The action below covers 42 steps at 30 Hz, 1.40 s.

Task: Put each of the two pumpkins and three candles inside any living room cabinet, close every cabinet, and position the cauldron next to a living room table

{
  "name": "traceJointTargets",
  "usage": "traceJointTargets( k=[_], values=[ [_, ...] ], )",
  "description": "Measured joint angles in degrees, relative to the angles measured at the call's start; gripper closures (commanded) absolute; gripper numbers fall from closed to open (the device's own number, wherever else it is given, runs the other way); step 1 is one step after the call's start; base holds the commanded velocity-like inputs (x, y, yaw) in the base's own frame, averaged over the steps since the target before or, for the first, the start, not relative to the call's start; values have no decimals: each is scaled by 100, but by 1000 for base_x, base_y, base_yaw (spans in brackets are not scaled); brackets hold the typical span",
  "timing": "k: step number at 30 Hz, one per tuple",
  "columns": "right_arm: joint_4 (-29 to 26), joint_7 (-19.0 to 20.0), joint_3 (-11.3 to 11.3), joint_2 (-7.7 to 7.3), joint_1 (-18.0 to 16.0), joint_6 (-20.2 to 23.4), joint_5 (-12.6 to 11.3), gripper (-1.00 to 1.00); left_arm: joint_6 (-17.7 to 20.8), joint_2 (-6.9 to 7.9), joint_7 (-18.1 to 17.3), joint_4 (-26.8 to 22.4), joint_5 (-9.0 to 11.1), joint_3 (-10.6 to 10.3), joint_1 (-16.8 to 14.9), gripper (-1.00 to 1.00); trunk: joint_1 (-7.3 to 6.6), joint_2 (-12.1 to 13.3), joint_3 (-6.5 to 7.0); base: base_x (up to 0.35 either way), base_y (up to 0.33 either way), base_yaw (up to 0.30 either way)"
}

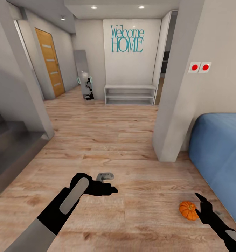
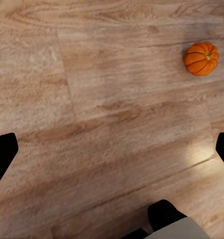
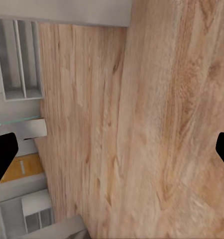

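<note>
Orange pumpkin (image 1: 188,210) on open floor (image 1: 107,140), near bed edge (image 1: 202,164).

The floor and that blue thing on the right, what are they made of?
The floor looks like matte pale wood planks: grain streaks and board seams show. The blue thing seems soft, matte fabric, with rounded edges and no shine; what piece of furniture it is can't be told.

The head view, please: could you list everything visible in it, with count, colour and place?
pumpkin: one, orange, on the wood floor near the right gripper
bed: one, blue, at the right edge
shelf unit: one, white, low against the far wall
Welcome HOME lettering: one, teal, above the shelf unit
door: one, orange wood, far left wall
wall switches: two, red on white, right wall
left gripper: black, fingers open
right gripper: black, fingers open beside the pumpkin
</note>
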Motion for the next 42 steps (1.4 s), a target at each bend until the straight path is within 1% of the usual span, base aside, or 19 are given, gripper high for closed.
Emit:
traceJointTargets(
  k=[4, 8, 11, 26, 42],
  values=[
    [-9, 140, -7, 7, 3, -98, 6, -100, 0, 0, 0, -3, 0, -1, 0, -100, 88, -160, -72, 0, 0, 0],
    [39, 582, -9, 4, 3, -257, 24, -100, 0, 0, -6, -28, 1, -6, 1, -100, 176, -321, -144, 0, 0, 0],
    [59, 700, -9, 3, 2, -290, 30, -100, 0, 0, -8, -51, 0, -4, 0, -100, 242, -441, -197, 0, 0, 0],
    [73, 738, -5, 18, 3, -336, -7, -100, 0, -7, -9, -60, 0, 3, 3, -100, 571, -1043, -467, 0, 0, 0],
    [73, 724, -51, 20, 1, -349, -33, -100, 0, -3, -9, -69, -6, 4, 0, -100, 923, -1685, -754, 0, 0, 0]
  ],
)
